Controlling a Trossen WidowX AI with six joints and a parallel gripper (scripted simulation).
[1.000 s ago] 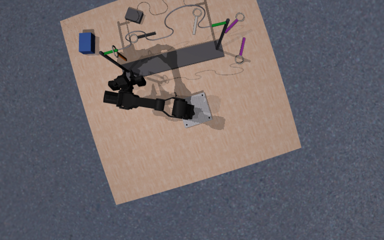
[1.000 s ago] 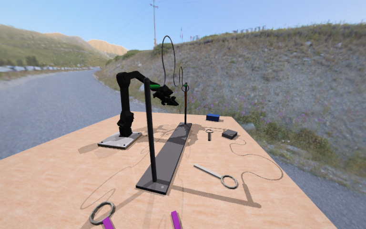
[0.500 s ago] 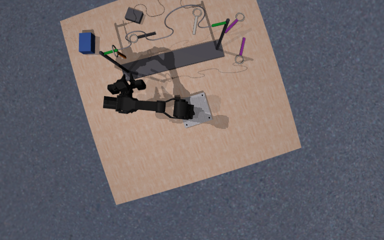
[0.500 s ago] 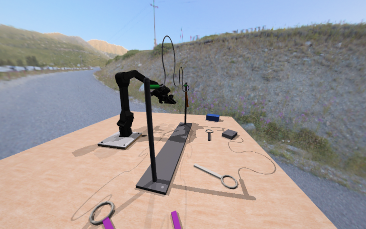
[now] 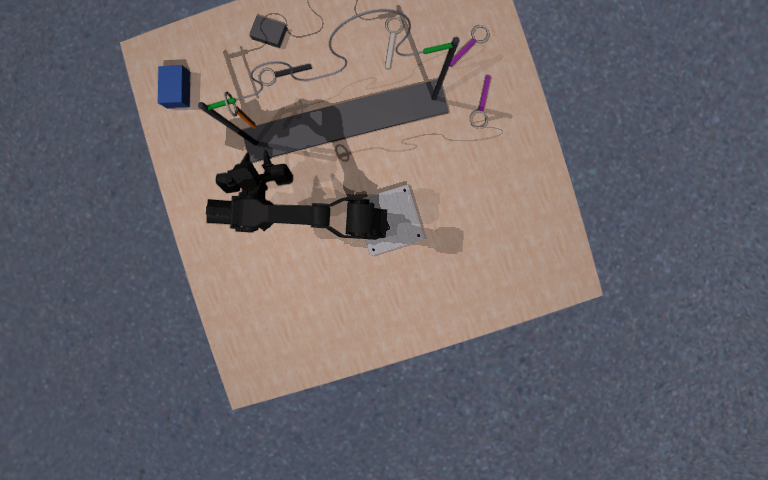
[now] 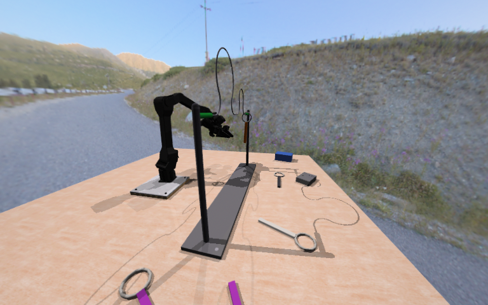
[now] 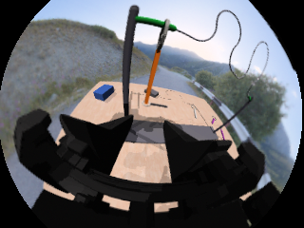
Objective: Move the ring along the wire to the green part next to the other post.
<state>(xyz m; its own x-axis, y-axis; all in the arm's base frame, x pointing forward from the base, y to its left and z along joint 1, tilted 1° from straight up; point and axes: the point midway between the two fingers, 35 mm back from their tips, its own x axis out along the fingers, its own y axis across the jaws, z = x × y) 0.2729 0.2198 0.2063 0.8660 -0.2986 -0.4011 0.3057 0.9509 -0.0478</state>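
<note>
The ring hangs on the left green part of the wire, seen from above, near the left post. Its orange handle points downward. My gripper is partly open, with nothing between its fingers, on the near side of the handle and apart from it. The thin grey wire curves in loops toward the right green part, beside the right post. Both posts stand on a long dark base.

Further out on the wooden table, from above, I see a blue block at far left and a dark box beyond the base. Also beyond it lie a loose ring with a black handle and one with a white handle. Two rings with purple handles lie at the right.
</note>
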